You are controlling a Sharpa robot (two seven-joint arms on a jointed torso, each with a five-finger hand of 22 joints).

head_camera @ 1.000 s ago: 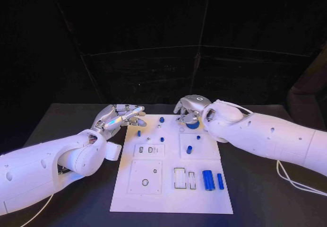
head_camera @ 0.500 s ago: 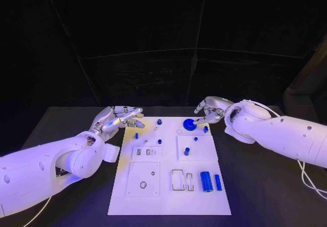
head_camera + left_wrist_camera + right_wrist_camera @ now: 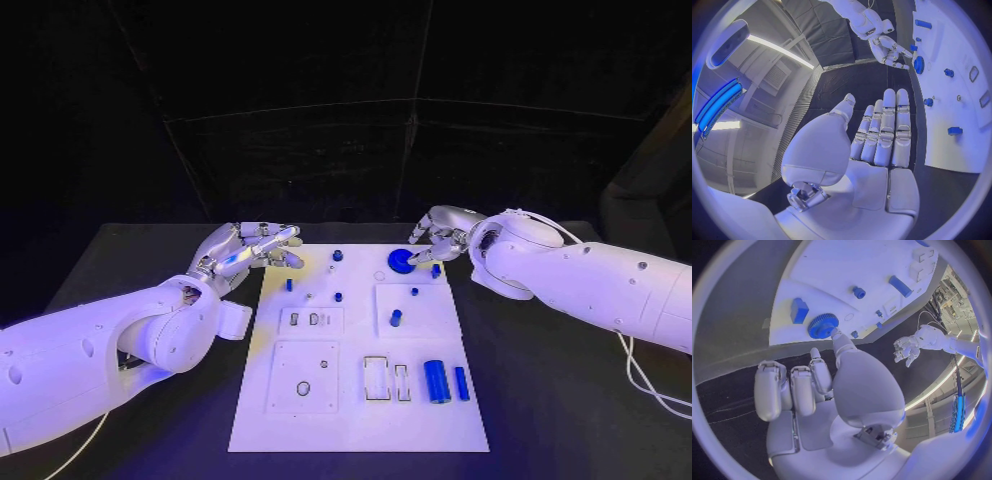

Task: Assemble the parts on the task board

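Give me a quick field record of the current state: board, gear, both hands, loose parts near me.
task board: white plate lying flat on the black table
blue gear: on the board's far end
right hand: beside the gear, thumb tip at its rim, holding nothing
left hand: off the board's left edge, fingers straight, holding nothing
near-end parts: two blue cylinders lying side by side

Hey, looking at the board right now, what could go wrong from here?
The right hand has a fingertip at the rim of the blue gear near the task board's far edge; a sideways nudge might slide it off its spot. The small blue peg beside that hand could get knocked. The left hand, open beside the board, could brush its edge.
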